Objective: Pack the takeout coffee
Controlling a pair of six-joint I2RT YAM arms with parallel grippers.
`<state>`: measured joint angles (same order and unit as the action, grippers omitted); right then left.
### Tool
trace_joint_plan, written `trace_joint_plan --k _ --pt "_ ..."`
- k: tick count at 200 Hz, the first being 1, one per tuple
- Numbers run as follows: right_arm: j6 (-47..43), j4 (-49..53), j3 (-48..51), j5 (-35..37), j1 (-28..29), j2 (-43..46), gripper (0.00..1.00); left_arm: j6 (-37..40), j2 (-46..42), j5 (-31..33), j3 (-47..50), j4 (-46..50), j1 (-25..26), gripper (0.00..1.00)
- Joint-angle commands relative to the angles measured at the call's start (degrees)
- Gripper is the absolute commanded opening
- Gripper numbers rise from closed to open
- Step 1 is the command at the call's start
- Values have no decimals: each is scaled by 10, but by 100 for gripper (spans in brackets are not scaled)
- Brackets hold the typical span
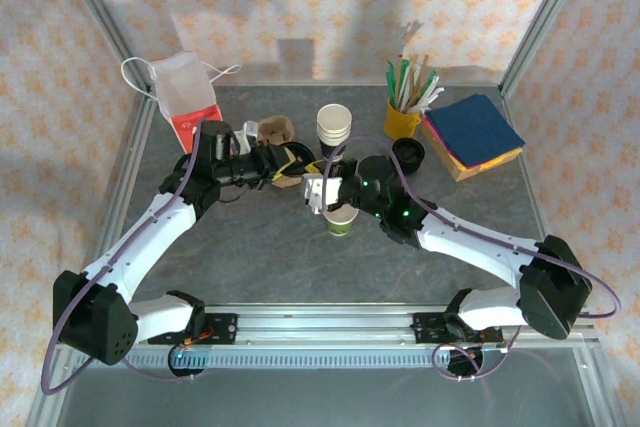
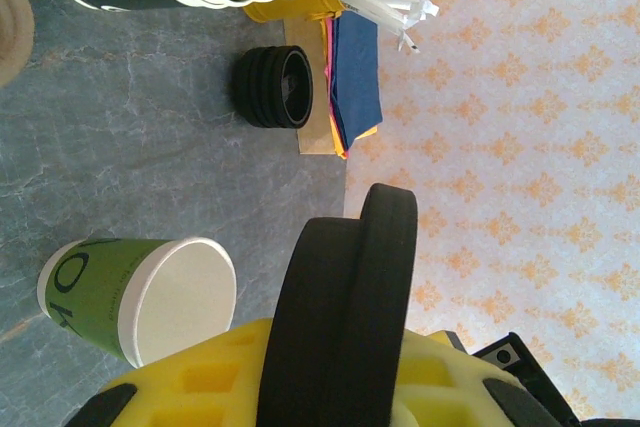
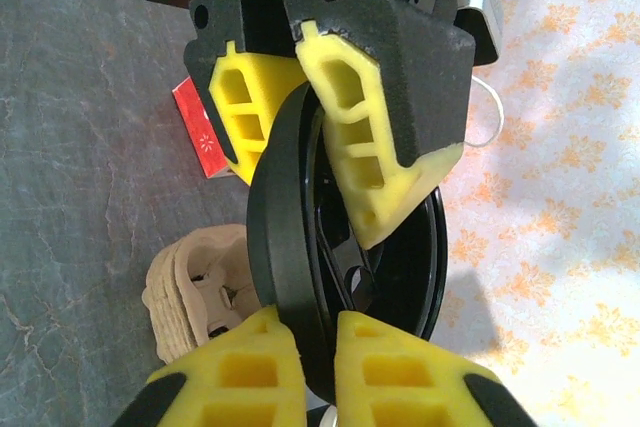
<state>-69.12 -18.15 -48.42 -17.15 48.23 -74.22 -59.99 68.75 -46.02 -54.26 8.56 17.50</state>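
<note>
1. The left claw pinches a black lid from one side.
2. The right claw is closed tight on the other side of the same lid.
3. The green cup stands open on the worktop, near the middle, just beside the right claw.
4. Farther back are a stack of cups, a yellow mug of sticks, and more lids.
</note>
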Motion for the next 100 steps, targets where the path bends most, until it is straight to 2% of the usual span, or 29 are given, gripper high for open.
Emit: trace_joint_plan --k 1,16,38,53,70,85,100 --pt "33 -4 -17 15 5 19 6 -6 -1 -31 -5 -7 5 25" --pt "62 13 -24 19 4 24 2 -7 -8 -24 -3 -18 1 40" --pt "123 38 -31 22 4 35 0 8 -25 10 -7 -11 -18 55" --pt "188 59 -39 34 5 45 0 40 -44 65 -20 26 -37 60" --pt "278 108 -65 64 4 54 0 96 -70 163 -48 85 -43 69" --pt "363 168 -95 74 4 56 0 137 -95 239 -58 101 -43 70" --pt "461 227 -130 73 -2 55 0 165 -120 281 -52 92 -43 71"
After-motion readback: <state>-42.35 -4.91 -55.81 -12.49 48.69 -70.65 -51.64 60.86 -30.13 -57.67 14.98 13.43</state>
